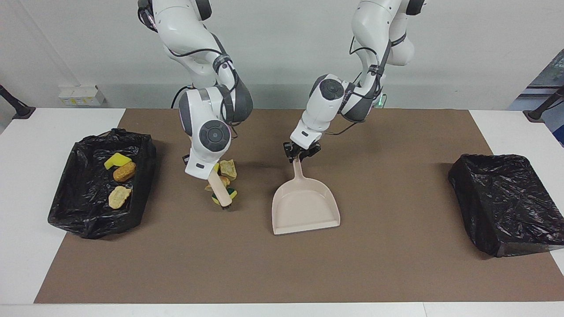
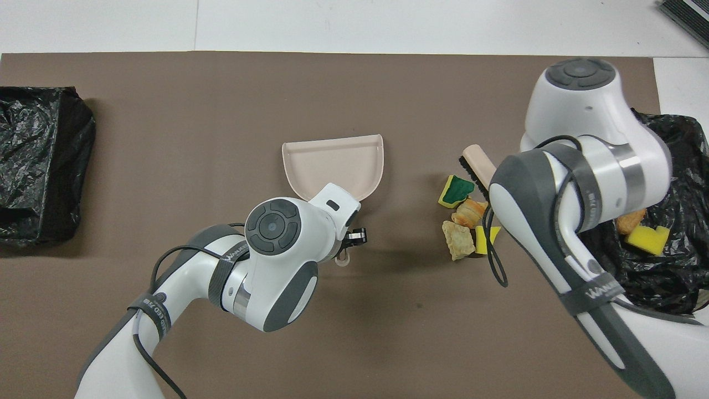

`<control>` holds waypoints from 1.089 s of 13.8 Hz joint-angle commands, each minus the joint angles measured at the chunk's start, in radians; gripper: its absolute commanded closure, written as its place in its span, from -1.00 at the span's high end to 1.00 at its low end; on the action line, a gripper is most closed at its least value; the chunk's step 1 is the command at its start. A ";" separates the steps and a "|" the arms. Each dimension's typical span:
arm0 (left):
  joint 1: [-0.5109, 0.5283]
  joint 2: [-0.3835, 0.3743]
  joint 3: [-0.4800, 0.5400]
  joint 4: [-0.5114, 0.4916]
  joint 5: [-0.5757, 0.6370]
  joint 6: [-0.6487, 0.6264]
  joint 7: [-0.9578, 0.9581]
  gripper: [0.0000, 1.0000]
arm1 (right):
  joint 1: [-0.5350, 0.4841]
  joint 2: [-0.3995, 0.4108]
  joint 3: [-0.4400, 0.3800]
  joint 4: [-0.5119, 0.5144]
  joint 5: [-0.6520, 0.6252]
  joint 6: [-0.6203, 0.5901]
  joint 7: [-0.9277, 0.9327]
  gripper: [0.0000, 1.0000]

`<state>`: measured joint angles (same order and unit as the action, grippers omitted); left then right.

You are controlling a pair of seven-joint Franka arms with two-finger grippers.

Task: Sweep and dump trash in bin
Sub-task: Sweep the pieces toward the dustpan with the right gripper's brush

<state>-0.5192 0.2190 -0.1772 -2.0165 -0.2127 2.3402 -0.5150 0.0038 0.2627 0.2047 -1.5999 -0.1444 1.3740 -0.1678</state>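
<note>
Several trash scraps lie together on the brown mat: a green-topped sponge piece (image 1: 230, 194) (image 2: 457, 190), a bread-like piece (image 2: 471, 210), a tan piece (image 1: 228, 168) (image 2: 458, 239) and a yellow chunk (image 2: 486, 238). My right gripper (image 1: 210, 172) is shut on the beige brush (image 1: 219, 187) (image 2: 477, 163), whose bristles sit beside the green-topped piece. My left gripper (image 1: 300, 154) (image 2: 349, 241) is shut on the handle of the beige dustpan (image 1: 304, 204) (image 2: 338, 166), which rests on the mat beside the scraps, toward the left arm's end, its mouth facing away from the robots.
A black-lined bin (image 1: 83, 198) (image 2: 681, 166) at the right arm's end holds a yellow sponge (image 1: 116, 160), a bread piece (image 1: 124, 171) and a tan piece (image 1: 119, 197). A second black-lined bin (image 1: 506, 202) (image 2: 39, 166) stands at the left arm's end.
</note>
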 commanded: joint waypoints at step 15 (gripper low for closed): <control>0.044 -0.102 0.057 0.075 0.164 -0.447 1.060 -1.00 | -0.078 -0.191 0.012 -0.617 0.172 0.471 0.453 -1.00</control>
<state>-0.4842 0.1444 -0.1187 -1.9293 -0.0642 1.9314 0.4665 -0.0701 0.0286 0.2118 -2.2199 -0.0143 1.8110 0.2187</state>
